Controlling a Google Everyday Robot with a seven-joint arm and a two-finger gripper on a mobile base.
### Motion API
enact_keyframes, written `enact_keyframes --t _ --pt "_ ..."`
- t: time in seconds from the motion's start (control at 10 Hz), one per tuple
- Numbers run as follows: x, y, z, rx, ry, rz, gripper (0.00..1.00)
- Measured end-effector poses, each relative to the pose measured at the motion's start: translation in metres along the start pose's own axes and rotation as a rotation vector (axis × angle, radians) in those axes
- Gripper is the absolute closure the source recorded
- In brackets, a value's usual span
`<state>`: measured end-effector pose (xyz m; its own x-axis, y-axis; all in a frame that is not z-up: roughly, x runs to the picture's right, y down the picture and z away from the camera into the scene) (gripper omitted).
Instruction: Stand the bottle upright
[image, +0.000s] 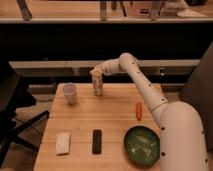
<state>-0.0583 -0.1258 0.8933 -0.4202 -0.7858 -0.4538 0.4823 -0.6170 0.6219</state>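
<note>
The bottle (97, 85) is slim and whitish with a darker label. It stands upright near the back of the wooden table (115, 120), right of the white paper cup (69, 93). My gripper (95, 73) is at the bottle's top, reaching in from the right at the end of my white arm (145, 90).
A black remote-like bar (97, 141) and a pale sponge-like block (63, 142) lie near the front. A green bowl (142, 145) sits at the front right, a small orange carrot-like item (138, 111) behind it. A dark chair (12, 105) stands left of the table.
</note>
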Motion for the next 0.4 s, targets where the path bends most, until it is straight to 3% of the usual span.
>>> enact_keyframes --t 0.2,0.4 --pt "-0.0015 0.0037 -0.0037 -0.010 -0.017 0.044 0.24" --pt "-0.0060 0.0058 -0.0062 -0.012 -0.019 0.059 0.42"
